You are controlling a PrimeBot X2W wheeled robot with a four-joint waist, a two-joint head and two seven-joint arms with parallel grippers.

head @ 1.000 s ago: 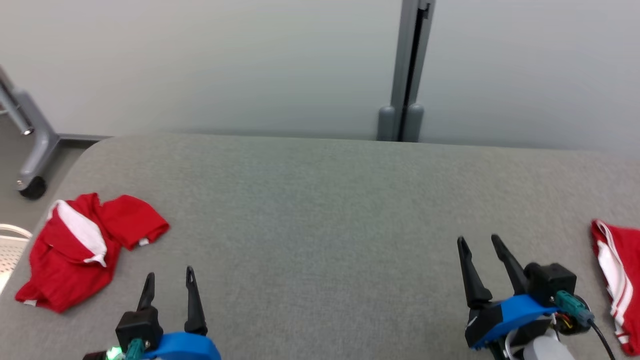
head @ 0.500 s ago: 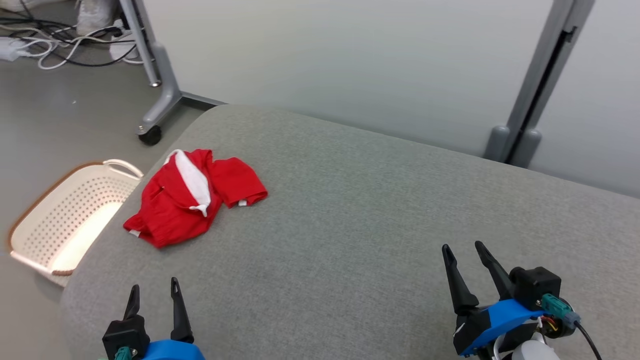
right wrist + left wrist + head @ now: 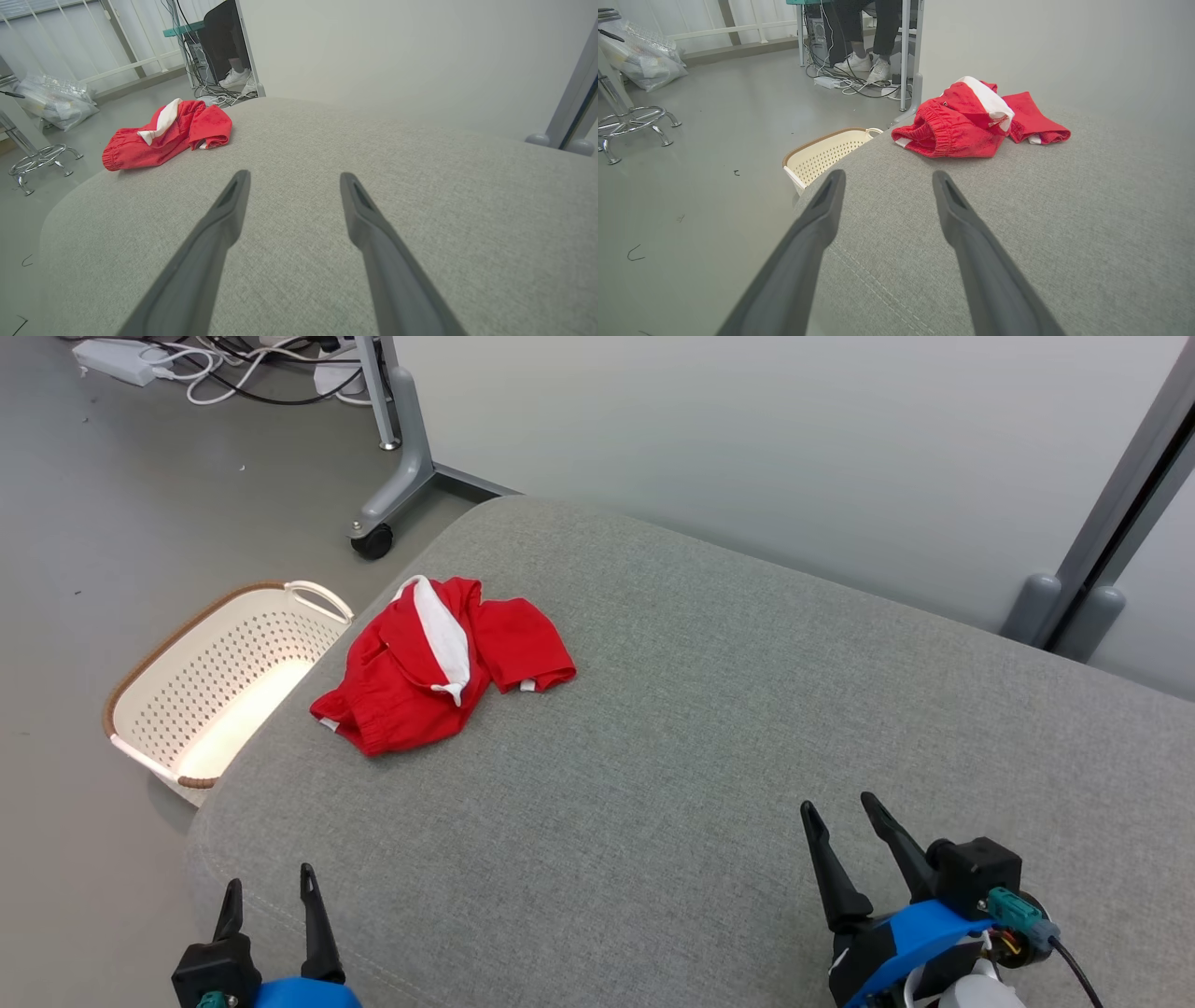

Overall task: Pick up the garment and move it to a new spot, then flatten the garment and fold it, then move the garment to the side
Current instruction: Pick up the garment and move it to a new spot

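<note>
"Since the garment (image 3: 439,663) lies bunched on the far left of the grey cushion (image 3: 709,728), close to the edge where the basket (image 3: 224,653) stands on the floor, which arm does the robot reach with?"

"Probably the left. The left gripper (image 3: 268,882) hovers at the near-left corner, fingers apart and holding nothing. The red shorts lie ahead of it and a little to its right. In its wrist view the gathered waistband faces the fingers."

"And the right gripper (image 3: 837,805)?"

"Also spread and empty, over the near right of the cushion. From there the heap lies well apart, ahead and far to the left, so that arm would have to cross most of the surface."

"How does the heap run?"

"Its long axis goes roughly crosswise, with the waistband end toward the basket, one leg pointing toward the middle and a white stripe folded on top. A forward reach to the waistband looks the shortest way in. Nothing is picked up yet."
</note>
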